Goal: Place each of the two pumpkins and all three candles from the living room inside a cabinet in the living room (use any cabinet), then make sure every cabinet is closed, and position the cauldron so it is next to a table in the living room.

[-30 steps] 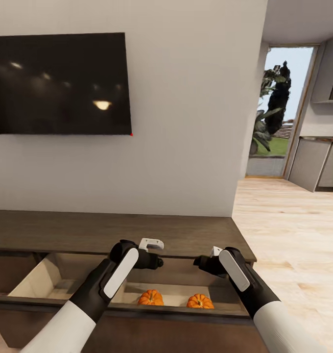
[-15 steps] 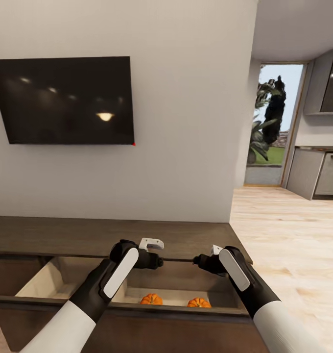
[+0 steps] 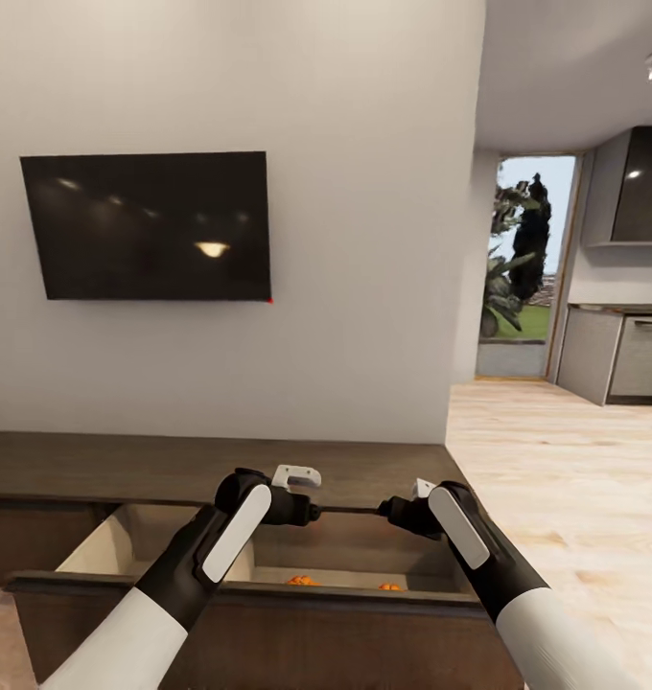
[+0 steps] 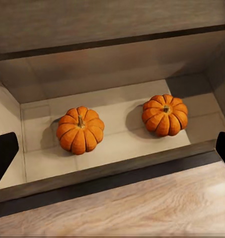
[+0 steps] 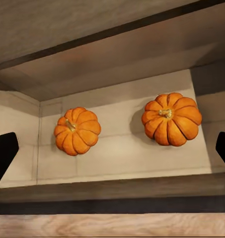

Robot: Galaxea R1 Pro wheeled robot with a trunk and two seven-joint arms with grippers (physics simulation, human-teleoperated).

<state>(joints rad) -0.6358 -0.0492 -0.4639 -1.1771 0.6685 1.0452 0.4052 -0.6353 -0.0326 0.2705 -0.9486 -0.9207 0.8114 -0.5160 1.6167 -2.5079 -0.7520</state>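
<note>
The long dark brown cabinet [image 3: 201, 465] runs along the wall with one drawer [image 3: 259, 599] pulled out. Two orange pumpkins lie side by side on its pale floor, one [image 4: 80, 130] to the left of the other [image 4: 165, 115]; in the head view just their tops [image 3: 302, 580] [image 3: 390, 586] peek over the drawer front. My left gripper [image 3: 305, 494] and right gripper [image 3: 398, 508] hover above the open drawer, both open and holding nothing. In each wrist view the black fingertips [image 4: 3, 154] [image 5: 3, 154] stand far apart at the frame's edges. The candles, cauldron and table are out of view.
A black TV [image 3: 153, 225] hangs on the white wall above the cabinet. To the right, light wood floor [image 3: 556, 460] leads to a glass door [image 3: 523, 268] and grey kitchen units [image 3: 623, 355].
The whole head view has shifted: the camera has drawn back and up, so the TV sits lower in the picture and the pumpkins sink behind the drawer front. The arms hold the same pose.
</note>
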